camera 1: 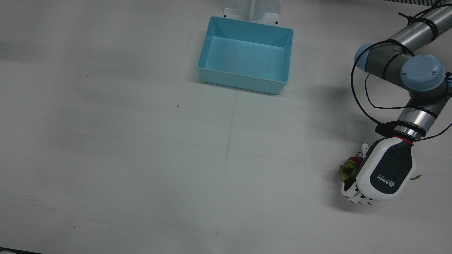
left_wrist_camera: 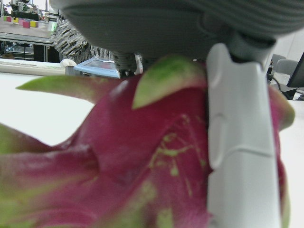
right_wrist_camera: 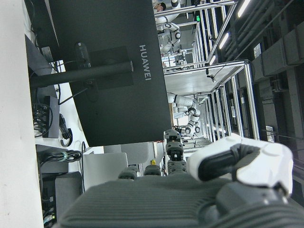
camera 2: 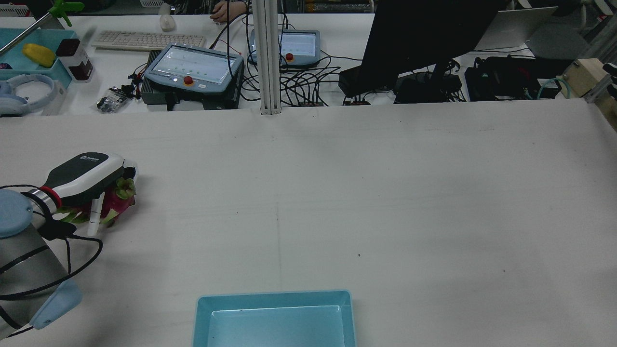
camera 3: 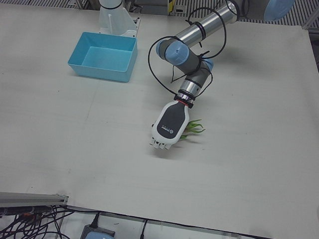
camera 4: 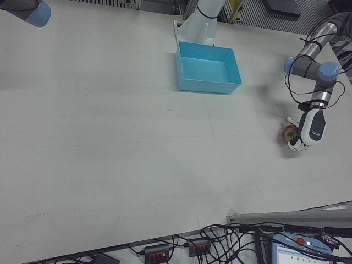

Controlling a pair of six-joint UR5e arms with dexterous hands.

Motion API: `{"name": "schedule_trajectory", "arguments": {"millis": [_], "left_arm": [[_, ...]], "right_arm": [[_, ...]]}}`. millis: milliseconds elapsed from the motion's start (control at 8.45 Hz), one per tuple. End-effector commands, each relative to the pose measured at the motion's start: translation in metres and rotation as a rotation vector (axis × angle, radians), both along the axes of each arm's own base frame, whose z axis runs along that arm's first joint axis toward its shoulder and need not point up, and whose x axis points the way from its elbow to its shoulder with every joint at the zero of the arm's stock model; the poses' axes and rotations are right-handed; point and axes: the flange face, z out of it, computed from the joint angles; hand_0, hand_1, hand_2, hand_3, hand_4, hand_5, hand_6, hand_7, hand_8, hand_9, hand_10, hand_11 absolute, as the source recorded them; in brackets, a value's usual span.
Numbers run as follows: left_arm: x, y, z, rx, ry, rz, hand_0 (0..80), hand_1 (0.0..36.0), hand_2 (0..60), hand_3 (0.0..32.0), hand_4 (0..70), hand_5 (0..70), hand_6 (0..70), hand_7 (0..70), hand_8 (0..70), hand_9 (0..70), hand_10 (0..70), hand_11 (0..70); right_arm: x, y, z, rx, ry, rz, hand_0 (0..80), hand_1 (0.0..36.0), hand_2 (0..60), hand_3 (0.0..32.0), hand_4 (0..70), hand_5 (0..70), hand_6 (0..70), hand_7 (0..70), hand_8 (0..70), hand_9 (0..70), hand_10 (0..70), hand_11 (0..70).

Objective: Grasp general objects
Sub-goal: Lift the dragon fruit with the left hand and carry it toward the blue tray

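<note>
The left hand (camera 1: 385, 171) lies palm-down over a dragon fruit (camera 2: 115, 200) near the table (camera 1: 141, 158) edge, fingers (left_wrist_camera: 237, 142) wrapped against its red skin, apparently clamped on it; whether it is lifted I cannot tell. The risk: the fruit's rounded, waxy body and soft green scales could let it roll or slip out on the way to the blue bin (camera 1: 245, 54), well apart. The right hand (right_wrist_camera: 237, 166) holds nothing, fingers seemingly curled
</note>
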Motion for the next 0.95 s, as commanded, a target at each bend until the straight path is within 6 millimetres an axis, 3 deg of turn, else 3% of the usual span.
{"name": "schedule_trajectory", "arguments": {"millis": [0,118,237,355,473,710,828], "left_arm": [[0.005,0.002,-0.097,0.089,0.089,0.045,80.0,36.0,60.0,0.0,70.0,70.0,70.0,70.0,70.0,70.0,70.0,70.0],[0.026,-0.004,-0.157,0.136,0.119,0.167,80.0,36.0,60.0,0.0,70.0,70.0,70.0,70.0,70.0,70.0,70.0,70.0],[0.044,-0.005,-0.202,0.184,0.165,0.293,80.0,36.0,60.0,0.0,67.5,70.0,70.0,70.0,70.0,70.0,70.0,70.0],[0.054,-0.005,-0.219,0.195,0.304,0.371,80.0,36.0,60.0,0.0,70.0,70.0,70.0,70.0,70.0,70.0,70.0,70.0],[0.070,0.000,-0.225,0.159,0.460,0.442,80.0,36.0,60.0,0.0,70.0,70.0,70.0,70.0,70.0,70.0,70.0,70.0],[0.149,0.045,-0.219,0.075,0.565,0.698,80.0,36.0,60.0,0.0,70.0,70.0,70.0,70.0,70.0,70.0,70.0,70.0],[0.167,0.048,-0.211,0.027,0.642,0.812,80.0,36.0,60.0,0.0,70.0,70.0,70.0,70.0,70.0,70.0,70.0,70.0]], "right_arm": [[0.000,0.000,-0.001,0.000,0.000,0.000,0.0,0.0,0.0,0.0,0.0,0.0,0.0,0.0,0.0,0.0,0.0,0.0],[0.000,0.000,-0.001,0.000,0.000,0.000,0.0,0.0,0.0,0.0,0.0,0.0,0.0,0.0,0.0,0.0,0.0,0.0],[0.000,0.000,-0.001,0.000,0.000,0.000,0.0,0.0,0.0,0.0,0.0,0.0,0.0,0.0,0.0,0.0,0.0,0.0],[0.000,0.000,-0.001,0.000,0.000,0.000,0.0,0.0,0.0,0.0,0.0,0.0,0.0,0.0,0.0,0.0,0.0,0.0],[0.000,0.000,-0.001,0.000,0.000,0.000,0.0,0.0,0.0,0.0,0.0,0.0,0.0,0.0,0.0,0.0,0.0,0.0],[0.000,0.000,-0.001,0.000,0.000,0.000,0.0,0.0,0.0,0.0,0.0,0.0,0.0,0.0,0.0,0.0,0.0,0.0],[0.000,0.000,-0.001,0.000,0.000,0.000,0.0,0.0,0.0,0.0,0.0,0.0,0.0,0.0,0.0,0.0,0.0,0.0]]}}
